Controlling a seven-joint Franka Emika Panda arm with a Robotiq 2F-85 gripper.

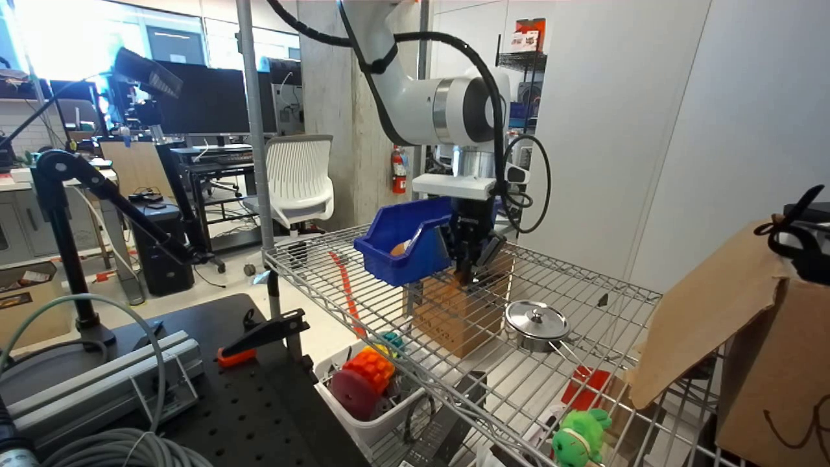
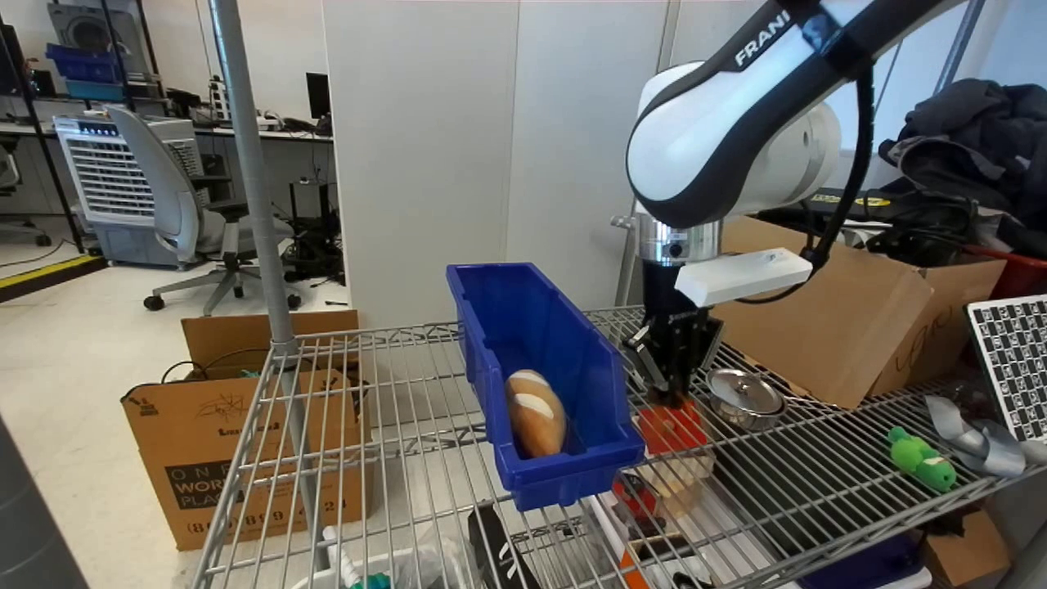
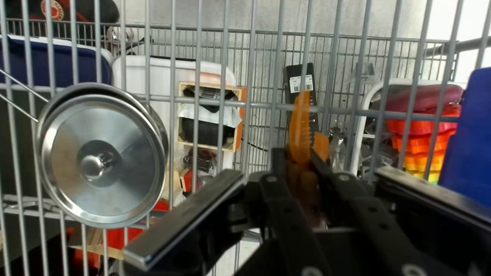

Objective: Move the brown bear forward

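The brown bear, an orange-brown soft toy, sits between my fingers in the wrist view [image 3: 300, 132]. Only its orange parts and a dark brown, blurred part between the fingers show. A small bit of it shows under the fingertips in an exterior view [image 1: 462, 277]. My gripper [image 3: 299, 157] is shut on it and points down at the wire shelf. The gripper also shows in both exterior views [image 1: 468, 263] [image 2: 674, 383]. It is beside the blue bin [image 2: 564, 474] and near the steel pot. I cannot tell whether the toy touches the shelf wires.
The blue bin holds a bread-like loaf [image 2: 536, 413]. A lidded steel pot [image 3: 101, 153] stands on the wire shelf [image 1: 389, 337], its handle pointing away from the gripper. A green toy [image 2: 920, 460] lies near the shelf edge. A large open cardboard box [image 1: 707, 311] stands at one end.
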